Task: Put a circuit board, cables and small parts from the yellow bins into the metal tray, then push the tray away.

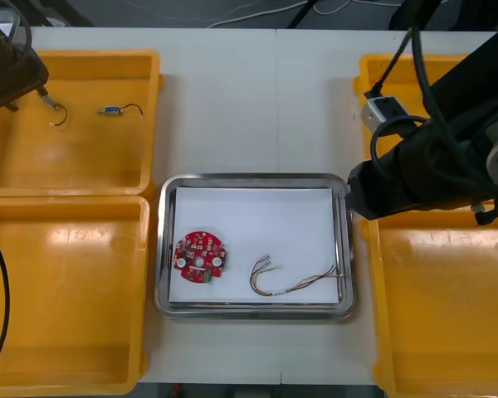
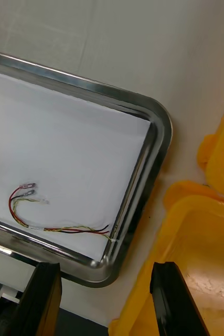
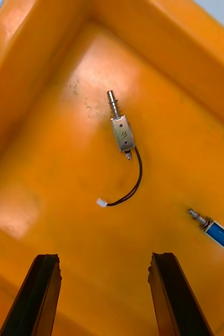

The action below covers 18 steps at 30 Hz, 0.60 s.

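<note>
On the light desk [image 1: 249, 99], the left gripper [image 3: 104, 257] hangs over the yellow plastic bin at the desk's far left corner [image 1: 153, 124], its black fingers spread wide and holding nothing. On that bin's floor, beyond the fingers, lies a small silver metal part [image 3: 121, 131] with a curling black lead. A small blue metal part [image 3: 216, 233] lies near it but apart. The right gripper [image 2: 104, 265], also spread and empty, hovers toward the desk's right side, by the right rim of the shiny metal tray [image 1: 253, 177] and the edge of the near right yellow bin [image 1: 448, 332]. The tray, white inside, sits at the desk's middle between the bins. In it lie a round red circuit board [image 1: 197, 257], toward its near left part, and a thin red and yellow cable [image 1: 290, 280], toward its near right corner; the two lie apart.
</note>
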Each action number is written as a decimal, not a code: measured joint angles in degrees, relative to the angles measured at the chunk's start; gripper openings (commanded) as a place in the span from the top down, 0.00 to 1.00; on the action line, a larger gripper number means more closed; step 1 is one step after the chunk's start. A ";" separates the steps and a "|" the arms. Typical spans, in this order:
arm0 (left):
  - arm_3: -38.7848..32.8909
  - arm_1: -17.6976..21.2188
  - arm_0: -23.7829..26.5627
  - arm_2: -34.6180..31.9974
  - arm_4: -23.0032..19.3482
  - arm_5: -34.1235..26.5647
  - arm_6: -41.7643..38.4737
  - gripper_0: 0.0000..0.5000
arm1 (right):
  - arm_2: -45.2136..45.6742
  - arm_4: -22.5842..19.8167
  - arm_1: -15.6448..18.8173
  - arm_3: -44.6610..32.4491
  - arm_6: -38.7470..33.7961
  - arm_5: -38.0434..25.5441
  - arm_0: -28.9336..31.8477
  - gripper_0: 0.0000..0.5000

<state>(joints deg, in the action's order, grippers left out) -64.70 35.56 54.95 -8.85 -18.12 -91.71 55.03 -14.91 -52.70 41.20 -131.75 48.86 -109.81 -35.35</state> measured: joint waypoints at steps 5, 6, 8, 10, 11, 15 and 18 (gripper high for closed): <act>1.86 -1.31 0.15 -2.58 1.19 3.52 0.00 0.00 | 4.16 -0.44 3.08 -0.41 -5.25 0.00 3.07 0.00; 2.76 -1.46 0.32 -2.85 1.42 4.46 0.00 0.00 | 4.74 -0.44 3.79 -0.42 -5.47 0.00 3.56 0.00; 4.68 -1.65 0.67 -3.13 1.88 6.16 0.00 0.00 | 5.48 -0.43 5.29 -0.45 -6.51 0.00 4.31 0.00; 6.08 -1.78 0.87 -3.14 2.22 7.18 0.00 0.00 | 5.77 -0.15 6.69 -0.47 -8.82 0.00 4.85 0.00; 6.51 -1.87 0.90 -3.14 2.44 7.56 0.00 0.00 | 5.82 0.43 7.27 -0.47 -10.11 0.00 5.04 0.00; 8.06 -2.01 0.94 -3.14 2.79 9.46 0.01 0.00 | 6.49 4.06 8.01 -0.46 -10.83 0.00 5.32 0.00; 10.10 -2.08 1.00 -3.14 2.79 11.93 0.04 0.00 | 7.74 4.71 8.02 -0.20 -10.83 0.00 5.34 0.00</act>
<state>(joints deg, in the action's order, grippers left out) -54.60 33.48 55.96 -11.99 -15.33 -79.78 55.06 -7.17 -47.99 49.22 -131.95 38.02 -109.81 -30.01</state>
